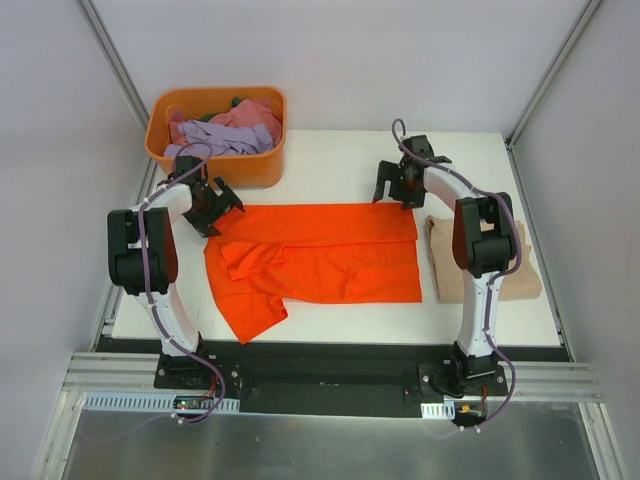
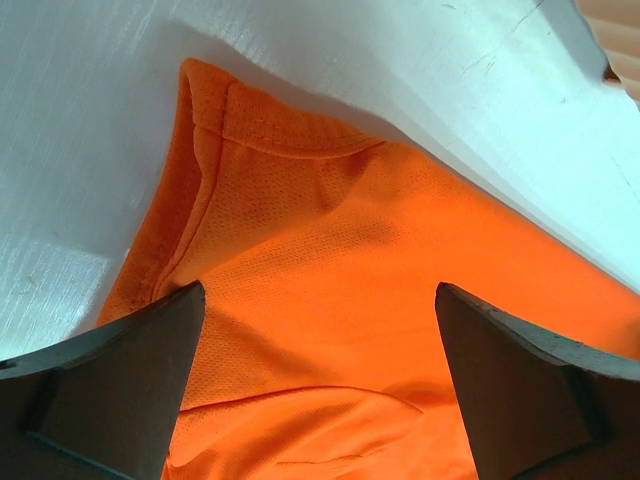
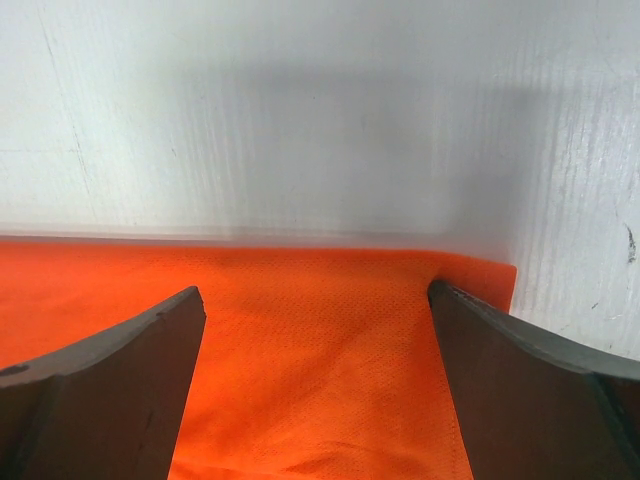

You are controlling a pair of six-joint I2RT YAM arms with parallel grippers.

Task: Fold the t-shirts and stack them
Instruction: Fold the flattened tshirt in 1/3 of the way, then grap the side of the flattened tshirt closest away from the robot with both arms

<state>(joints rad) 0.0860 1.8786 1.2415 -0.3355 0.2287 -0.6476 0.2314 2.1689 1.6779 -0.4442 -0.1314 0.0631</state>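
An orange t-shirt (image 1: 320, 258) lies on the white table, its far side folded over toward the middle and one sleeve sticking out at the near left. My left gripper (image 1: 213, 208) is open just above the shirt's far left corner; its wrist view shows orange cloth (image 2: 320, 300) between the spread fingers (image 2: 120, 380). My right gripper (image 1: 398, 187) is open above the shirt's far right corner, with the cloth edge (image 3: 320, 350) between its fingers (image 3: 110, 390). A folded tan t-shirt (image 1: 480, 262) lies at the right, partly under my right arm.
An orange basket (image 1: 160, 140) with pink, lilac and dark green clothes stands at the back left of the table (image 1: 330, 160). Grey walls and metal posts ring the table. The arm bases sit at the near edge.
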